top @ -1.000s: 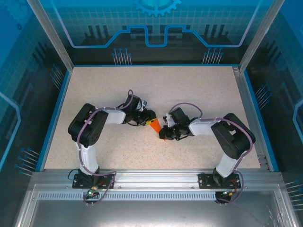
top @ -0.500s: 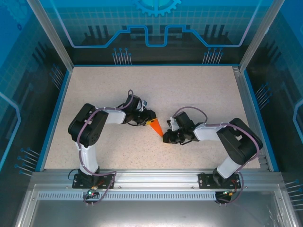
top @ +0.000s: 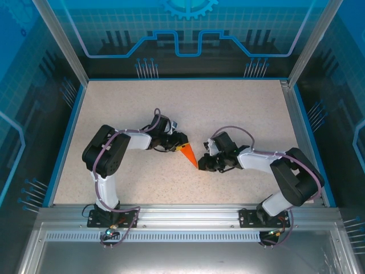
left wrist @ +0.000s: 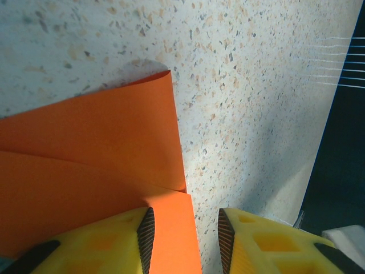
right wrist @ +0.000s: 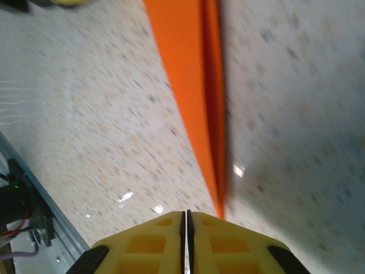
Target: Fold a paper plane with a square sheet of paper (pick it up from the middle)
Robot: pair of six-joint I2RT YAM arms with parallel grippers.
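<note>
The sheet of paper (top: 188, 154) is bright orange and folded into a narrow pointed wedge near the table's middle. In the left wrist view its layered folds (left wrist: 85, 148) run under my left gripper (left wrist: 183, 228). The jaws stand apart: one flap edge lies against the left pad (left wrist: 146, 234), and bare table shows before the right pad (left wrist: 224, 235). My left gripper (top: 180, 142) sits at the wedge's wide end. My right gripper (top: 201, 165) is at the sharp tip. Its jaws (right wrist: 185, 220) are shut with nothing between them, and the paper's tip (right wrist: 197, 97) ends just beside its right finger.
Speckled beige tabletop (top: 228, 108) spreads on all sides, bounded by a blue rim and an aluminium frame (top: 171, 214) at the near edge. Both arm bases stand on that near rail.
My right gripper has moved slightly right at the paper's tip. More of the wedge now shows. My left arm has stayed put.
</note>
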